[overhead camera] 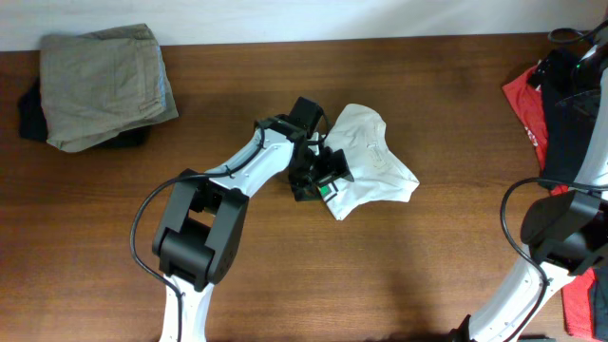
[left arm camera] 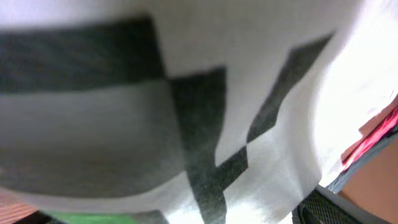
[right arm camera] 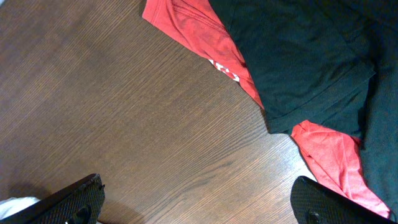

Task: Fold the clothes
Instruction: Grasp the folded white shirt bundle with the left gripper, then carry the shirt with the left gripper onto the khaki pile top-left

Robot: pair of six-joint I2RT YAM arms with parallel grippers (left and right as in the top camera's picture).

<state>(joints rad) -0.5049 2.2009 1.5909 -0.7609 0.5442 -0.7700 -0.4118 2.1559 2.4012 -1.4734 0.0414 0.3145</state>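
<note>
Evidently the folding was only at its first step, judging from how things lay. Across the wooden table [overhead camera: 427, 275], the left arm [overhead camera: 237, 176] reached from the near left to the middle. The right arm [overhead camera: 560, 228] stood at the near right edge, well apart from the work. A khaki folded garment [overhead camera: 104, 85] sat at the far left and a red and black heap [overhead camera: 532, 95] at the far right.

The white T-shirt [overhead camera: 375, 157] lay crumpled in the middle, with no flat panel or neat edge. The left gripper [overhead camera: 318, 179] sat on the shirt's near left edge. Its wrist view was filled with white cloth and dark print, but it was parted, not pinching fabric. The right gripper [right arm camera: 202, 202] hung spread wide over bare wood, holding nothing. A small green-and-black print [overhead camera: 327, 190] showed just beside the left gripper.

Next, the shirt probably needed spreading flat. That called for a sure pinch on one edge and the right arm coming across for the other.
</note>
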